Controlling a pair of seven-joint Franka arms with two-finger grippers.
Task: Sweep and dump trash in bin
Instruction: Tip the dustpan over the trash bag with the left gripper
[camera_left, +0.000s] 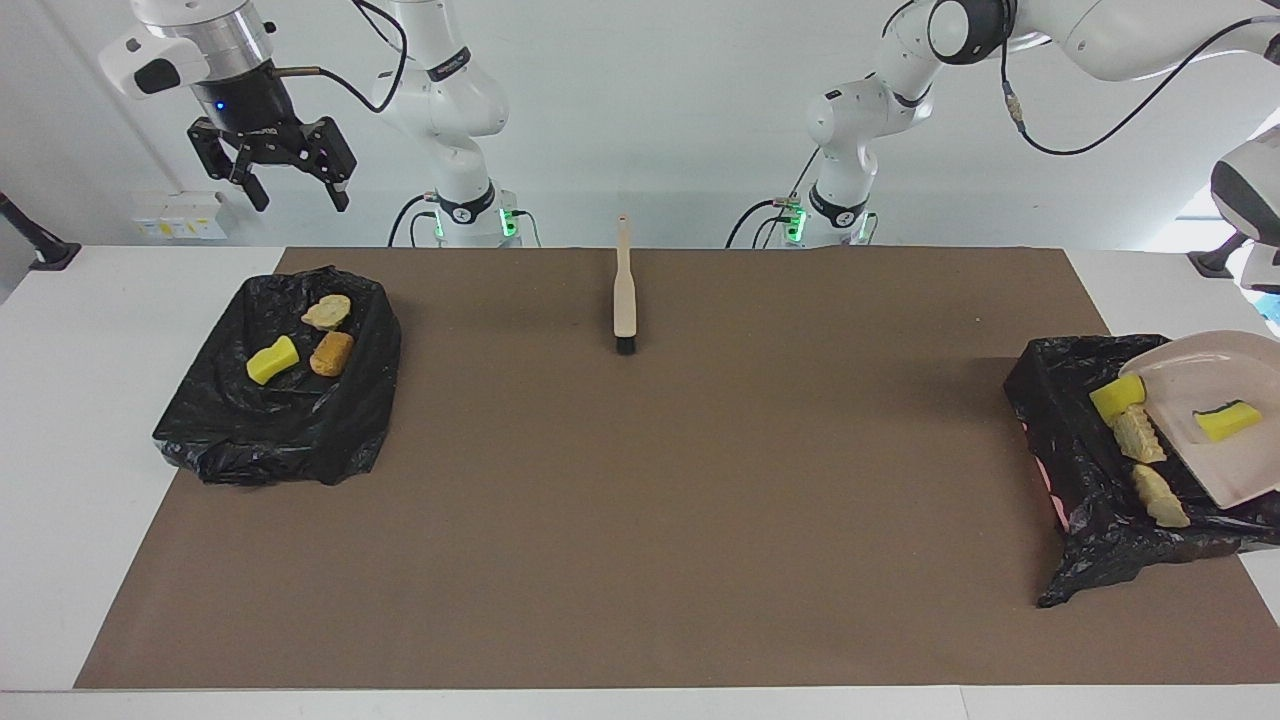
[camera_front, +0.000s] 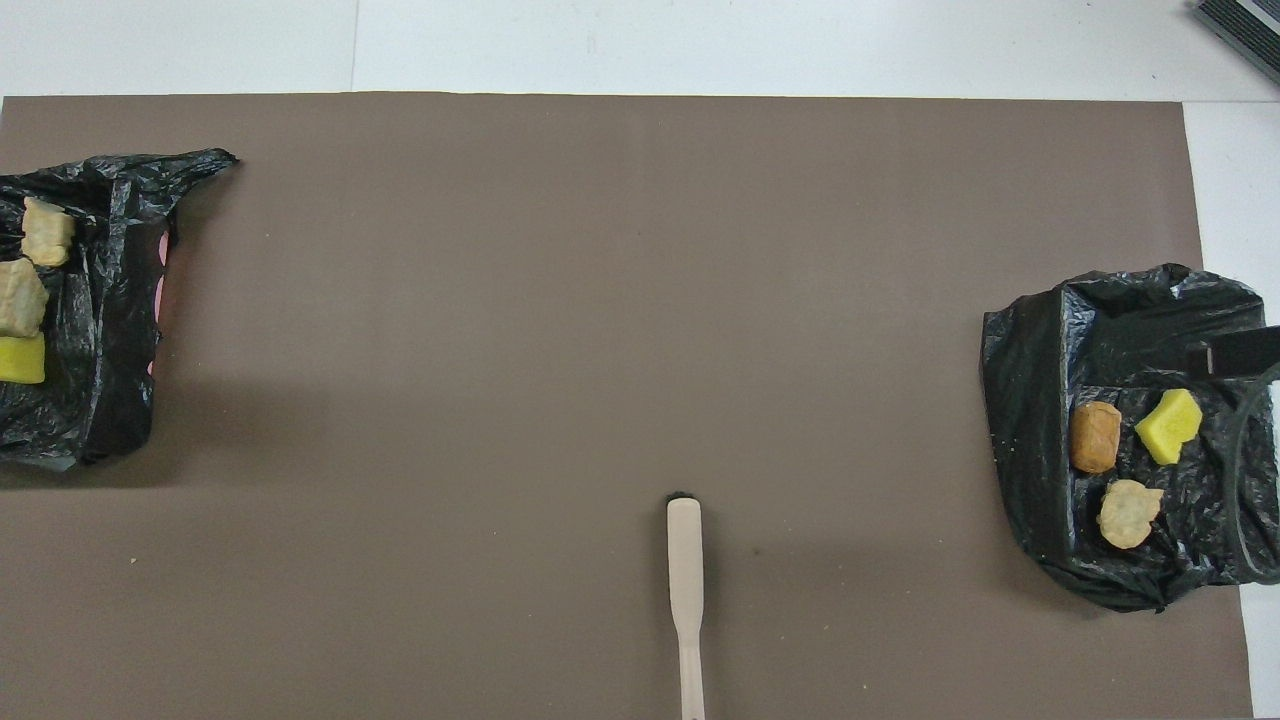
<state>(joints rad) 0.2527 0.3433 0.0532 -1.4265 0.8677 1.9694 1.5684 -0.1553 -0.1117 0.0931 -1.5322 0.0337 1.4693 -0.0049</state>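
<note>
Three scraps (camera_front: 22, 300) are seen in bin (camera_front: 100, 300) at left arm's end, three more scraps (camera_front: 1125, 460) in other bin (camera_front: 1030, 400) at right arm's end; brush (camera_front: 685, 580) is laid on mat (camera_front: 600, 300) btwn them, nearer robots

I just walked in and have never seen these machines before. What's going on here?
Two robot arms are clearing trash into black-lined bins. The left arm tips a beige dustpan over the bin at its end; three scraps lie in the bin, one yellow piece is on the pan. The right gripper waits open above the other bin, which holds three scraps. The brush lies unused.
</note>
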